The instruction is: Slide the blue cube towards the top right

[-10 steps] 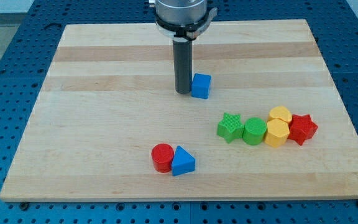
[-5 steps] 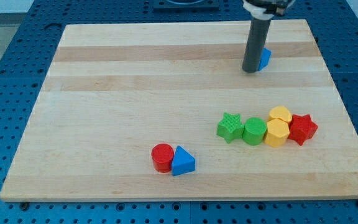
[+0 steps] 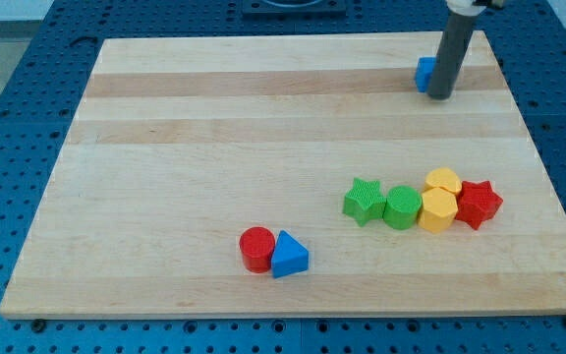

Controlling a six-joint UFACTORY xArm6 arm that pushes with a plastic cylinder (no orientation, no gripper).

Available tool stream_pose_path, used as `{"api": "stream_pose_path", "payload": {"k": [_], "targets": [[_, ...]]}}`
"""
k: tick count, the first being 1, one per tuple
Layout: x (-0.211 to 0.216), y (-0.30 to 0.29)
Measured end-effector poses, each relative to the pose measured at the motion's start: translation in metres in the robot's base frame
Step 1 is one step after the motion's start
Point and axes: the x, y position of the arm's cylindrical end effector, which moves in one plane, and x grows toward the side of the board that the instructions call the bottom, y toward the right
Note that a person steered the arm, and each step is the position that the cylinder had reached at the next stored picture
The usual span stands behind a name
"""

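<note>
Where the table (image 3: 214, 147) nears its top right corner, the blue cube (image 3: 424, 74) sits partly hidden behind my rod, with my tip (image 3: 440, 96) touching its right side. There is no claw on this arm, so no claw state can be told. Near the right edge lie a green star (image 3: 364, 201), green cylinder (image 3: 402, 207), two yellow blocks (image 3: 440, 199) and a red star (image 3: 479, 204) in a touching row. Toward the bottom edge, a red cylinder (image 3: 256, 248) touches a blue triangular block (image 3: 290, 256).
</note>
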Motion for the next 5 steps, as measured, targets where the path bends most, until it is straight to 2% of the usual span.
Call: {"api": "stream_pose_path", "payload": {"k": [2, 4, 5], "targets": [[-0.038, 0.006], [-0.030, 0.001], [-0.022, -0.029]]}}
